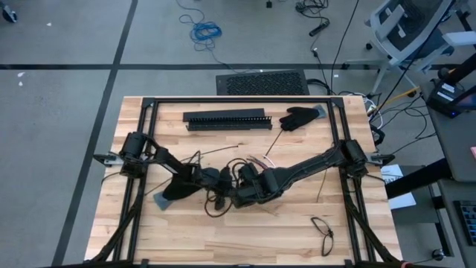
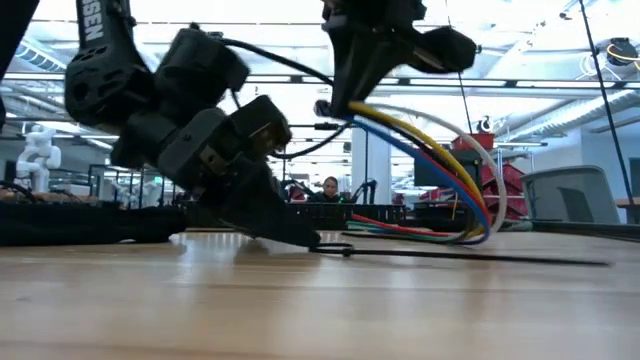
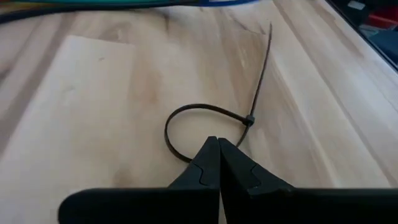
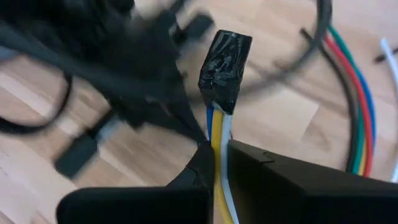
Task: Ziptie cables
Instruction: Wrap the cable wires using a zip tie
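With both arms angled inward to mid-table: left gripper [image 3: 219, 144] tipped low onto the wood, fingers clenched on looped zip tie [image 3: 205, 118]. Right gripper [image 4: 219, 152] raised just beside it, pinching cables [image 2: 440, 160] near taped end [image 4: 225, 62]; wires arc down to table [image 1: 245, 238]. Open wood toward front edge; slotted bar [image 1: 227, 120] and glove [image 1: 299, 117] at back.
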You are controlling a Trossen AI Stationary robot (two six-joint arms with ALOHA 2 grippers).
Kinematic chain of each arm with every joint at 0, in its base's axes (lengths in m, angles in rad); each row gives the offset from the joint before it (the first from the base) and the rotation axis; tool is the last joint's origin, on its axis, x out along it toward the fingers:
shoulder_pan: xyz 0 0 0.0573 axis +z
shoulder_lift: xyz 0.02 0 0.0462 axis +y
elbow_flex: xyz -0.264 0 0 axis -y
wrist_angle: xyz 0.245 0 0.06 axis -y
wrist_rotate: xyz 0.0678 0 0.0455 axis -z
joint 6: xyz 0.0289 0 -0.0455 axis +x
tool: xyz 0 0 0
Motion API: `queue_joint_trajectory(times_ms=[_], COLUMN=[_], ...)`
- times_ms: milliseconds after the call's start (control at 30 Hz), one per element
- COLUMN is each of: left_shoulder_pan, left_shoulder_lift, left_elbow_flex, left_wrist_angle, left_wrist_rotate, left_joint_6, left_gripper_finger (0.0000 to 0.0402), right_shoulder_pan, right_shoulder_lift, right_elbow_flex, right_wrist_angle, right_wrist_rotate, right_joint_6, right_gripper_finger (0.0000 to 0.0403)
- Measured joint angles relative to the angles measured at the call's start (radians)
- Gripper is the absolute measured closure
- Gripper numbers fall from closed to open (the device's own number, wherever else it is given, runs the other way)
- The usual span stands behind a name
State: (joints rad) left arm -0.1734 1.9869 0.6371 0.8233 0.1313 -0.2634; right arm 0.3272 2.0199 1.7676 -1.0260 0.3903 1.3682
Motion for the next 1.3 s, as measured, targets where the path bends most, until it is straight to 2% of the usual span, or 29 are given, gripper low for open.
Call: queue_joint_trajectory(times_ms=[233,367,500,667,833,1067,1300], left_shoulder_pan=[0.000,0.000,0.000,0.000,-0.001,-0.026,-0.088], left_shoulder_lift=[-0.023,-0.071,-0.113,-0.126,-0.126,-0.126,-0.126], left_elbow_flex=[0.048,0.048,0.046,0.044,0.044,0.044,0.043], left_wrist_angle=[-0.136,-0.253,-0.381,-0.384,-0.378,-0.363,-0.357], left_wrist_rotate=[0.005,-0.020,-0.070,-0.082,-0.087,-0.088,-0.063], left_joint_6=[0.036,0.162,0.260,0.270,0.270,0.270,0.294], left_gripper_finger=[0.0402,0.0402,0.0402,0.0402,0.0401,0.0402,0.0401], right_shoulder_pan=[-0.004,0.009,0.049,0.096,0.132,0.075,0.021], right_shoulder_lift=[-0.041,-0.042,-0.042,-0.029,0.058,0.182,0.189], right_elbow_flex=[0.000,0.000,0.000,0.000,-0.001,-0.002,-0.001], right_wrist_angle=[-0.024,-0.134,-0.252,-0.226,-0.173,-0.042,-0.048], right_wrist_rotate=[0.048,-0.028,-0.054,-0.174,-0.212,-0.215,-0.236], right_joint_6=[-0.046,-0.100,-0.101,-0.197,-0.246,-0.418,-0.581], right_gripper_finger=[0.0391,0.0391,0.0391,0.0391,0.0391,0.0391,0.0391])
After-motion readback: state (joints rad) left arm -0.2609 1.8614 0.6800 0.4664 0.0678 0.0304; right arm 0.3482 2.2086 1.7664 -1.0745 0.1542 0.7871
